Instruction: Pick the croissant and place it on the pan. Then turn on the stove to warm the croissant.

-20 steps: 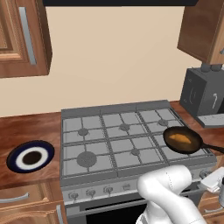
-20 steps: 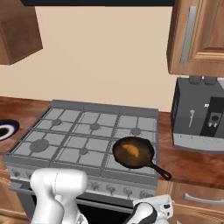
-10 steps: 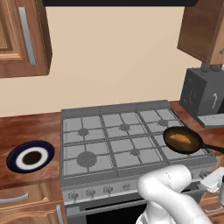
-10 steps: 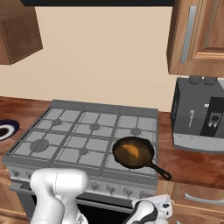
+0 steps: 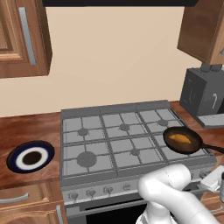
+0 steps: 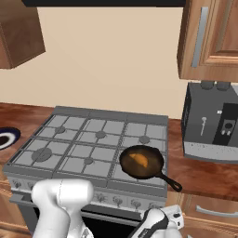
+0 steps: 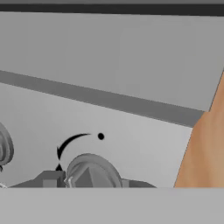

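Croissant [image 5: 180,138] already in pan [image 5: 182,140], knob step in hand: claw [image 7: 83,183], grip state unclear, at stove [image 5: 118,140] knob [image 7: 92,173], next twist it.

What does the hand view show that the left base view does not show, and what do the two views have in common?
The hand view gives a close look at one stove knob, with a curved arrow and a dot printed above it, and the gripper right at that knob; its jaws cannot be judged.

The left base view shows the croissant lying in the pan on the front right burner, the blue-rimmed plate on the counter, and the cabinets.

Both show the stove front panel with its knobs.
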Motion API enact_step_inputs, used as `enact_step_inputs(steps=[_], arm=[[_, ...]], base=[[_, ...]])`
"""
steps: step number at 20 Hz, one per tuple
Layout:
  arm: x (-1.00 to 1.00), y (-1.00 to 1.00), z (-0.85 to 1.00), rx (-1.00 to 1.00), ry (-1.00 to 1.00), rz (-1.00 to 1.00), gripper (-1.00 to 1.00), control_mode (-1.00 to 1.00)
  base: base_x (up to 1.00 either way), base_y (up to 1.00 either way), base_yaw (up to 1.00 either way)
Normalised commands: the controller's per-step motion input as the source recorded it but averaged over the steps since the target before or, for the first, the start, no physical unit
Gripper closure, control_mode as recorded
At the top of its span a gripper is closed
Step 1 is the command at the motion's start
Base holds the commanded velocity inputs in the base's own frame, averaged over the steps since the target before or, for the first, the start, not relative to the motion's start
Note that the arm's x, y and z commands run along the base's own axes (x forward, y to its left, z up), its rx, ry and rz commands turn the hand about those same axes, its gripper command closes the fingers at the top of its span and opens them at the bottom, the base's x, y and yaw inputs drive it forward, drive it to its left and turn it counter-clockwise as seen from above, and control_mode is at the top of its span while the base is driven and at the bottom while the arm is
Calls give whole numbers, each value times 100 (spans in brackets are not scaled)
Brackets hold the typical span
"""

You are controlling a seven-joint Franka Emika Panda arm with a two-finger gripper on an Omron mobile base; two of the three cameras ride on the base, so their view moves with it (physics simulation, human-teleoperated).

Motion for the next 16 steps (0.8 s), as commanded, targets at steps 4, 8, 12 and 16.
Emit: enact_step_inputs(steps=[4, 8, 12, 16], arm=[[0, 0, -43, -16, -4, 72, 100, -100], [0, 0, -56, -25, -10, 79, 100, -100], [0, 0, -61, -27, -18, 84, 100, -100], [0, -5, -60, -23, -23, 89, 100, -100]], base=[[0, 0, 0], [0, 0, 0], [0, 0, 0], [0, 0, 0]])
